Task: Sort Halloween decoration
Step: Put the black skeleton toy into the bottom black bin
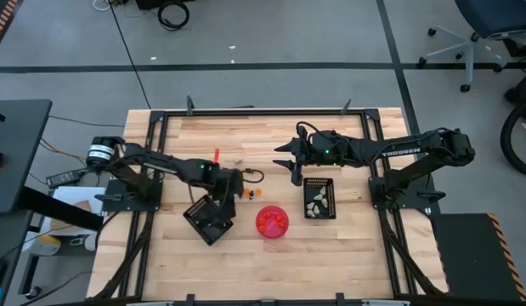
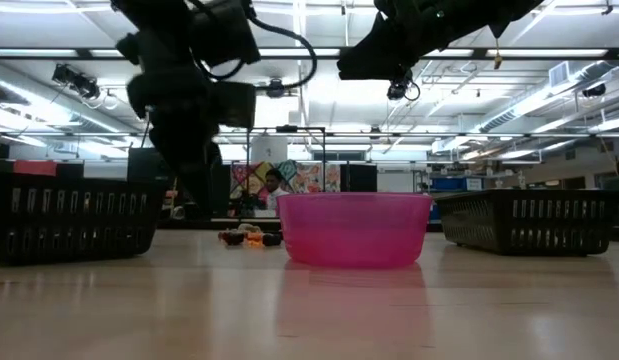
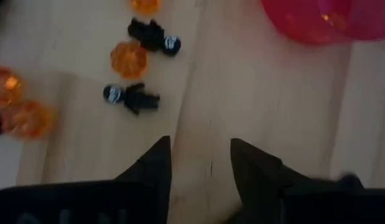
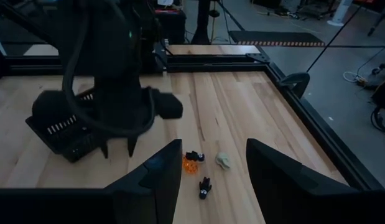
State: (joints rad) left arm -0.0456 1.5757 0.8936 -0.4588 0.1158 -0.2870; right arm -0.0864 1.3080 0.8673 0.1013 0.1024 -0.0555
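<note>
The Halloween decoration [image 3: 131, 98] lies as a small scatter of loose pieces on the bare wood near the middle of the desk [image 1: 246, 255]: little black figures, clear orange faceted bits [image 3: 128, 60] and one pale whitish piece [image 4: 223, 160]. In the left wrist view the nearest black figure sits just ahead of the left gripper's [image 3: 200, 163] fingers [image 3: 156, 165] and off to one side, not between them. Those fingers stand apart, with only plain wood showing in the gap; nothing is held. From overhead the left gripper [image 1: 231, 185] hangs just beside the scatter, on the side toward the desk's left edge.

More pale pieces [image 1: 317, 202] lie in the black grid tray [image 1: 320, 182] toward the desk's right edge. A second black grid tray [image 1: 208, 221] sits tilted nearer the left arm; I cannot tell what it holds. The pink-red bowl [image 1: 272, 223] stands between the two trays, toward the front edge, with a few orange specks inside.

The right gripper [image 1: 289, 159] waits above the desk past the right tray, toward the back edge, its fingers [image 4: 156, 171] parted and empty; its wrist view looks past them to the loose pieces farther off.

The right arm's forearm carries white lettering that reads TROSSEN [image 1: 398, 150]. No other writing is legible.
</note>
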